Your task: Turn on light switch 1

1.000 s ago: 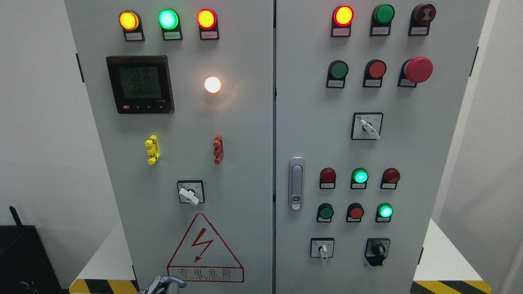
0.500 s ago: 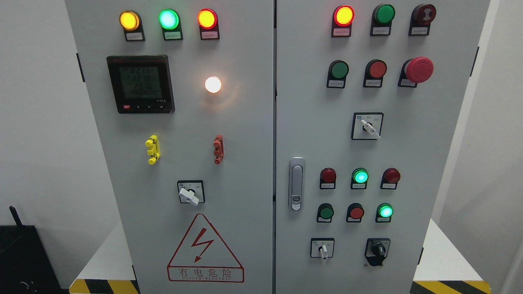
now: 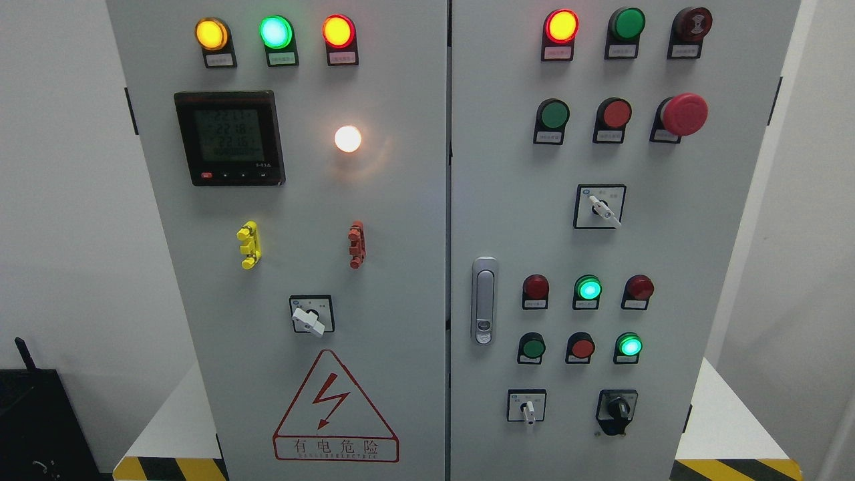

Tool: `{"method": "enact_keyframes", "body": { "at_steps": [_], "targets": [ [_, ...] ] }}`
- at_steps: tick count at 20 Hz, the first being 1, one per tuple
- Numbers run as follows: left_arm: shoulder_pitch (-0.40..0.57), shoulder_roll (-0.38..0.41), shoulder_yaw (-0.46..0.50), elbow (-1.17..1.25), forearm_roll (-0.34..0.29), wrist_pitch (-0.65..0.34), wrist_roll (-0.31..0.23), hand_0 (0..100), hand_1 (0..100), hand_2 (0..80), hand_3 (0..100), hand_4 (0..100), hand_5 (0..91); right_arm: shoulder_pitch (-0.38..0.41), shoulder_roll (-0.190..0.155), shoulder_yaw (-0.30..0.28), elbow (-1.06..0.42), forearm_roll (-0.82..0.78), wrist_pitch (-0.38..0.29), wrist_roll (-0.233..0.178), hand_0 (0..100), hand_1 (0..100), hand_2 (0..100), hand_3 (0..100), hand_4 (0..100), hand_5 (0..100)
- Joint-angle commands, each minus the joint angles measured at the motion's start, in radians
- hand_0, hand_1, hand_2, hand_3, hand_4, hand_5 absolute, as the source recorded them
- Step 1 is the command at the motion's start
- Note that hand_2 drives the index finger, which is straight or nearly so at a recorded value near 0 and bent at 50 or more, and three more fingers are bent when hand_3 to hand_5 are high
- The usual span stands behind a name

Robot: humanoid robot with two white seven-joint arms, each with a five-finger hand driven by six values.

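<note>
A grey electrical cabinet with two doors fills the head view. On the left door a round white lamp glows, and below it a white rotary switch points down to the right. Yellow, green and red lamps are lit along the left door's top. The right door carries several push buttons, a red mushroom stop button and more rotary switches. Neither of my hands shows in the picture.
A digital meter sits at the upper left of the cabinet. A silver door handle is on the right door. A red high-voltage warning triangle is near the bottom. A black box stands at the lower left.
One second ago a metallic hand showed at the bottom edge left of the middle; it has dropped out of view. The lamps and switches look the same.
</note>
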Motion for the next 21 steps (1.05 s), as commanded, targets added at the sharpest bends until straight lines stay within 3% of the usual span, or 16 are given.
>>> {"method": "enact_keyframes", "body": {
  "at_steps": [1,6,17,21],
  "targets": [
    [-0.061,-0.036,-0.088,0.536,-0.007,0.141,-0.011,37,17,0.0,0,0,0.0,0.000,0.000,0.000,0.000,-0.025,0.000,0.000,0,0,0,0,0,0],
    [-0.061,-0.073,-0.080,0.536,0.002,0.140,-0.005,36,4,0.0,0,0,0.0,0.000,0.000,0.000,0.000,-0.025,0.000,0.000,0,0,0,0,0,0],
    [-0.061,-0.078,-0.071,0.522,0.022,0.128,-0.005,31,1,0.0,0,0,0.0,0.000,0.000,0.000,0.000,-0.025,0.000,0.000,0,0,0,0,0,0],
    [-0.061,-0.078,-0.072,0.519,0.059,0.128,-0.010,31,0,0.0,0,0,0.0,0.000,0.000,0.000,0.000,-0.025,-0.002,0.000,0,0,0,0,0,0]
  ]
}}
